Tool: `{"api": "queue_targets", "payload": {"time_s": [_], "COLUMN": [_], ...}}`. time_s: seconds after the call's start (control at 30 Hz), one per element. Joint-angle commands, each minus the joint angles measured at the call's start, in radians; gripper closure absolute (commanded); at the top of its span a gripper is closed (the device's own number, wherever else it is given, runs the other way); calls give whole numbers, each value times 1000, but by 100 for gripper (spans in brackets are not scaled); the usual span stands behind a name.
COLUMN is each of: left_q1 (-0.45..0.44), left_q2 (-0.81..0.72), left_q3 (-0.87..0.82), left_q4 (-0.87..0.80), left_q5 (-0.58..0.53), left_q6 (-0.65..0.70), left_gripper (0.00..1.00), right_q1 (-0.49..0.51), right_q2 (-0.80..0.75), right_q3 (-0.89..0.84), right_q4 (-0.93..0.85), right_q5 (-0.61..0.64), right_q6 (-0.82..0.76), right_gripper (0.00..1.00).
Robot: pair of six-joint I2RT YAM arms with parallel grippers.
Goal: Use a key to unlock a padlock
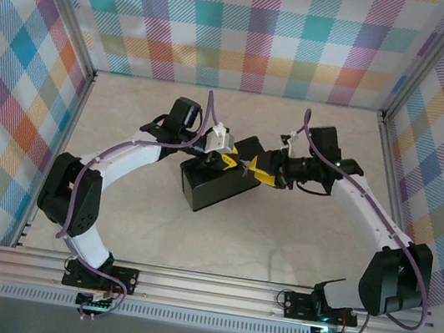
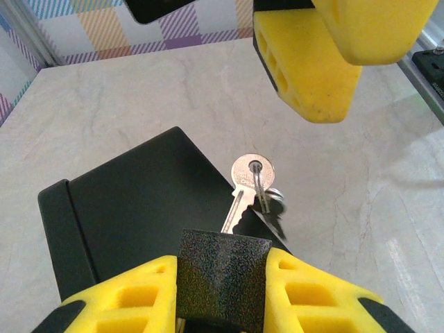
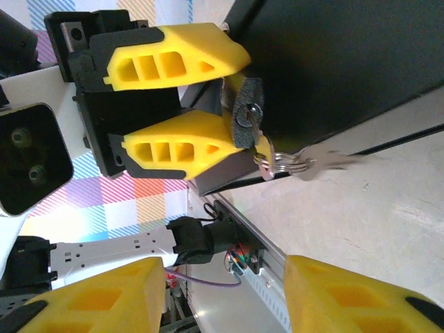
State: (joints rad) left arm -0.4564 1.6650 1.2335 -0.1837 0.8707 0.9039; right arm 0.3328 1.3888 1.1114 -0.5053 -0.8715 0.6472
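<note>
- left jaws clamp the padlock [image 2: 222, 277] over a corner of the black box [image 2: 132, 208].
- the key [image 2: 244, 182] sits in the padlock, jutting past the box.
- right jaws gape empty beyond the key; the turning step likely needs them to pinch its head and twist.

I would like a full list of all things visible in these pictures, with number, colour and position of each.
walls: three, multicoloured plaid, left, back, right
table: one, beige marble, between the walls
box: one, black, table centre
padlock: one, black, gripped beside the box
keys: two, silvery, one with its blade meeting the padlock's top, one hanging from the ring
key ring: one, silvery, through the keys' heads
left gripper: one, yellow fingers, shut on the padlock
right gripper: one, yellow fingers, open, facing the key
</note>
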Motion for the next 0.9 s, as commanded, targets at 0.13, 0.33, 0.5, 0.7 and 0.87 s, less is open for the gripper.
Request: {"api": "queue_targets", "payload": {"time_s": [0.13,0.33,0.5,0.7,0.87], "left_q1": [12,12,12,12,12], "left_q2": [3,-1,-4,-5,-8], "left_q3": [-19,-23,-25,-22,-18], "left_q4": [-26,-30,-31,-43,-54], "left_q5": [-23,-20,-17,-16,-18], "left_q6": [-8,-8,-10,-3,1], "left_gripper": [92,92,92,92,92], "right_q1": [-5,-5,-6,-5,-4], "right_q2": [31,84,113,136,157], "right_q3": [22,50,70,76,73], "right_q4": [52,97,107,119,148], "right_q5": [9,9,25,24,1], "right_q6": [-26,-18,-24,-32,-23], "right_gripper": [65,70,72,77,81]}}
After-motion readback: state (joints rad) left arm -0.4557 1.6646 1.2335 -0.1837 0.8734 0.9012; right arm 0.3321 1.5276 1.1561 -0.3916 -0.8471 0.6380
